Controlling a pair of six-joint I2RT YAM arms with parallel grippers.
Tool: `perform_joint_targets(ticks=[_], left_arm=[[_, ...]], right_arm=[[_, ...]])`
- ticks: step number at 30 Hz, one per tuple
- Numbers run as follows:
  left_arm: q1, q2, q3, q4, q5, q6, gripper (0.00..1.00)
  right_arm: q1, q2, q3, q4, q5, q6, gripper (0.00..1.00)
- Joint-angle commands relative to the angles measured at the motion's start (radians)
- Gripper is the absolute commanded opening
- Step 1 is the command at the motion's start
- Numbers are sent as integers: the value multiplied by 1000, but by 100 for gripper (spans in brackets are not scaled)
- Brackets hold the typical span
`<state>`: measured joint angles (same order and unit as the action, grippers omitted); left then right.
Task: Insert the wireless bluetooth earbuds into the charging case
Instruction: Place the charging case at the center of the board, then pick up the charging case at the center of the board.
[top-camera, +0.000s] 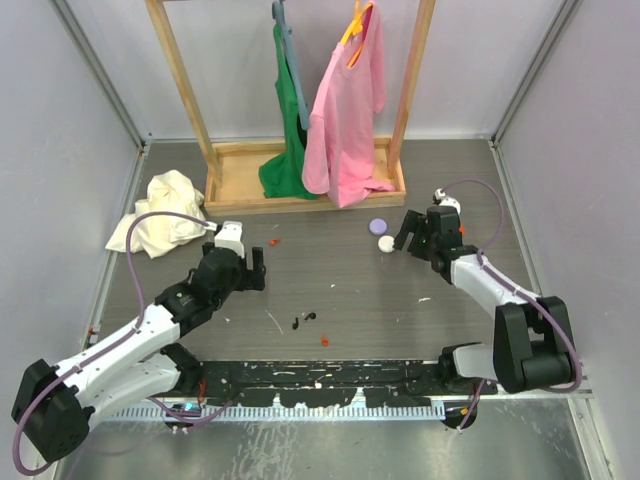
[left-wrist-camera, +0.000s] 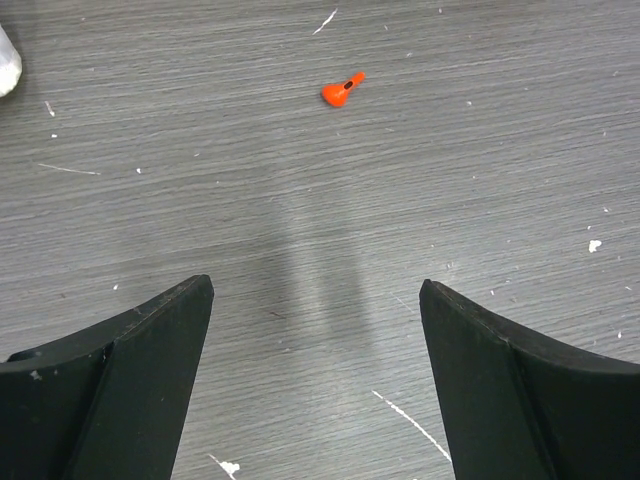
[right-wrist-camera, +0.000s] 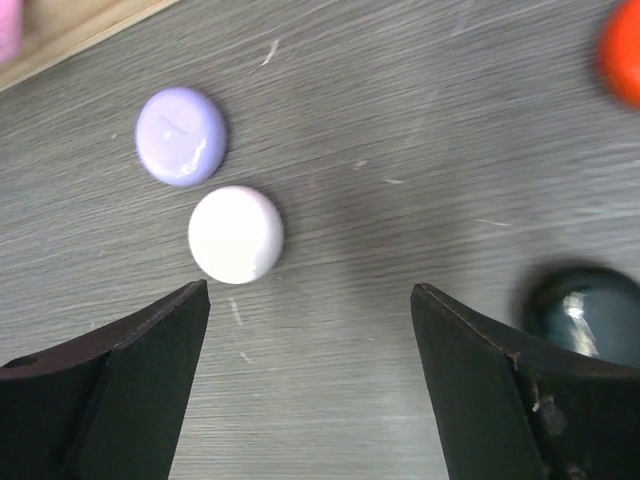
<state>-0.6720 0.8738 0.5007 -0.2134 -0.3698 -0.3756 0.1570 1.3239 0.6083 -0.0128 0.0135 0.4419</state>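
Stretching low over the table (top-camera: 350, 285), left gripper (left-wrist-camera: 315, 300) splayed wide, empty, right gripper (right-wrist-camera: 310, 300) likewise, holding nothing

right gripper (right-wrist-camera: 310, 288) gapes near a white dome (right-wrist-camera: 236, 234) lying just beside a lilac dome (right-wrist-camera: 180, 135).

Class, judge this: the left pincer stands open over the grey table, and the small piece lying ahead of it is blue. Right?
Not quite. The left pincer stands open over the grey table, but the small piece ahead of it is orange, not blue; the left wrist view shows it.
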Motion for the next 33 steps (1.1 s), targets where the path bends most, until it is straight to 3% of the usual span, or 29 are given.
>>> perform_joint_targets(ticks=[1,6,19,27,33], left_arm=[[6,-39,-9,60,5,9,87],[6,-48,-14,62,25,5,87],[6,-70,-22,63,54,2,87],[6,-64,-24,80,94,3,87],[7,-79,-38,121,159,4,87]], right_arm=[[-38,-84,89,-238,207,-78,90],[-123,-69,127,-330,321,-97,90],[-159,135,145,-299,303,-70,77],[-159,119,128,-290,285,-79,66],[-155,83,101,-285,214,-86,48]])
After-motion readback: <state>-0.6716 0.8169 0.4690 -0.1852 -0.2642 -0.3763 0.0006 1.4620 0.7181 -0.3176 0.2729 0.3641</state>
